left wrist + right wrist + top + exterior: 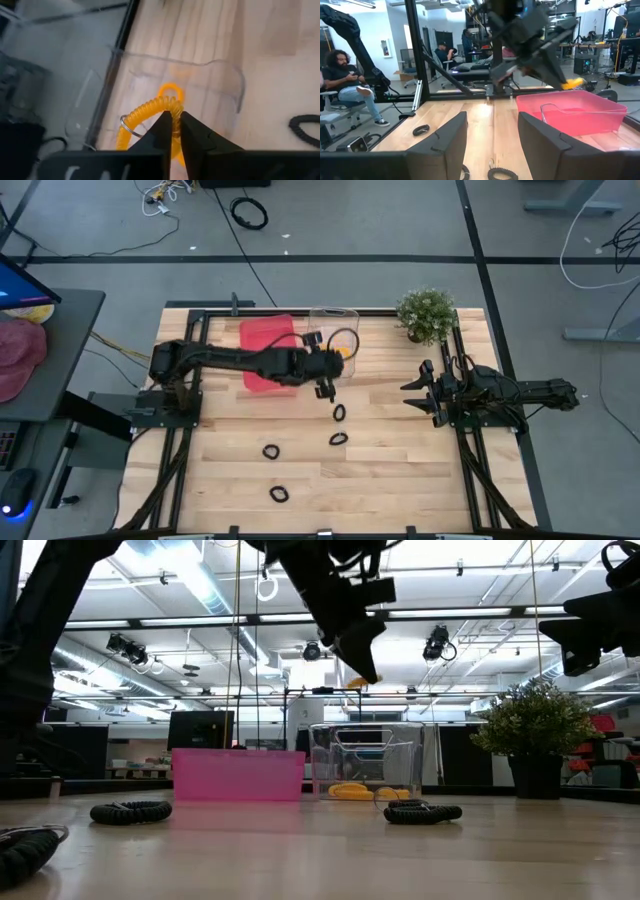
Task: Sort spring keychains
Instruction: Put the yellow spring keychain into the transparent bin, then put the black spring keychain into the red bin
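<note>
While the left gripper [172, 131] hangs over the clear bin [333, 330], it's pinching an orange spring keychain [150, 110] in nearly closed fingers.

Looks like the drop step to me: an orange coil [350, 791] or two is already lying inside that bin, and the pink bin [266, 352] sits right beside it. I'd say let go only once the keychain is fully inside the clear walls, and open wide, since its metal ring could snag a fingertip. Four black spring keychains [339, 413] are still loose on the wooden table [400, 470], so those probably go in the pink one next. Right gripper [492, 135] is parked at the right edge near the potted plant [426, 314], fingers apart, holding nothing.
</note>
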